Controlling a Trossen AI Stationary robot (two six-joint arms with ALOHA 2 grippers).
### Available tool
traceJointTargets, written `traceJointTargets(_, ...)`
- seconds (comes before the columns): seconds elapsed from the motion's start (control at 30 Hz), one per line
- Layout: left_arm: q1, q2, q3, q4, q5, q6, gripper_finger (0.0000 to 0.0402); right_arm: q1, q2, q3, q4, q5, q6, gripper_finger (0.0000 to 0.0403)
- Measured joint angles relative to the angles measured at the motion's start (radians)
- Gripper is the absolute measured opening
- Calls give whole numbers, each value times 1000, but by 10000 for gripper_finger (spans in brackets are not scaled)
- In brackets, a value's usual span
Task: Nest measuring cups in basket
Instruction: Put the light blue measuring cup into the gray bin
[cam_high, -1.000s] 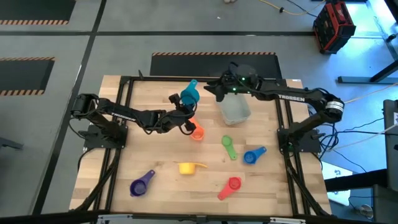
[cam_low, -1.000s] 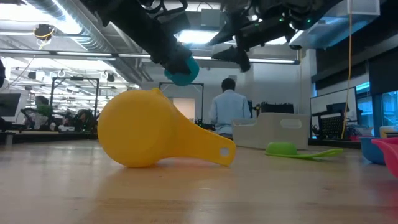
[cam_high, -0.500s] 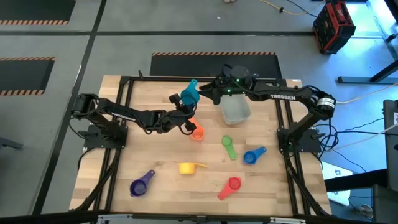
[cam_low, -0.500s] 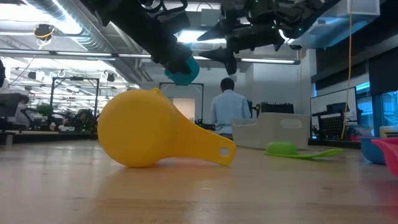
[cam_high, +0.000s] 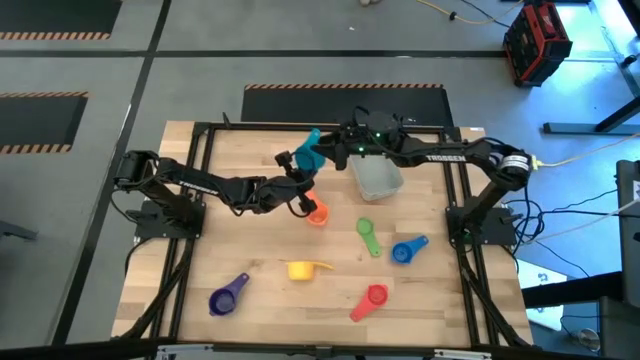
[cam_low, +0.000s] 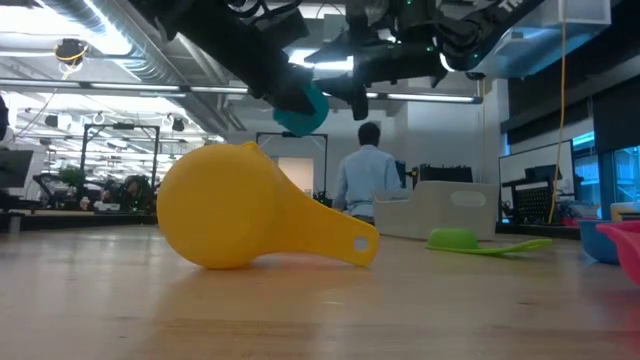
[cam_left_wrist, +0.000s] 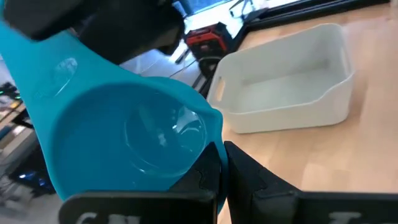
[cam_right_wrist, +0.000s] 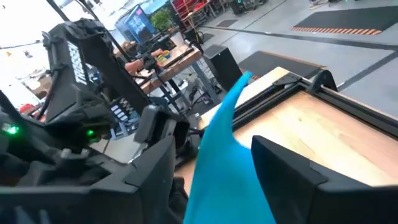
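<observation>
Left jaws (cam_high: 296, 172): shut on the light blue cup (cam_high: 308, 152), held above the worktop (cam_high: 250, 240).
Right jaws (cam_high: 330, 149): wide open, straddling that cup's handle.
Basket (cam_high: 378, 178): far right of centre.

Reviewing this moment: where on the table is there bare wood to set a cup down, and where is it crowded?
Free: the near-left strip between the purple cup and the table edge, and the near-right corner past the red cup. Crowded: the far centre, where the left gripper holds the light blue cup up to the open right gripper, beside the basket.
</observation>
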Motion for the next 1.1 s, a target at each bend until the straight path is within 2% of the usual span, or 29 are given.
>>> traceJointTargets(0.17, 0, 2, 0, -1, 6, 0, 1, 1, 1, 0, 48, 0, 3, 195)
traceJointTargets(0.57, 0, 2, 0, 0, 2, 9, 2, 0, 1, -1, 54, 23, 6, 67)
traceJointTargets(0.97, 2, 3, 0, -7, -6, 12, 10, 0, 0, -1, 54, 18, 12, 10)
traceJointTargets(1.1, 1, 3, 0, -7, -5, 12, 11, 0, -1, -1, 54, 18, 12, 9)
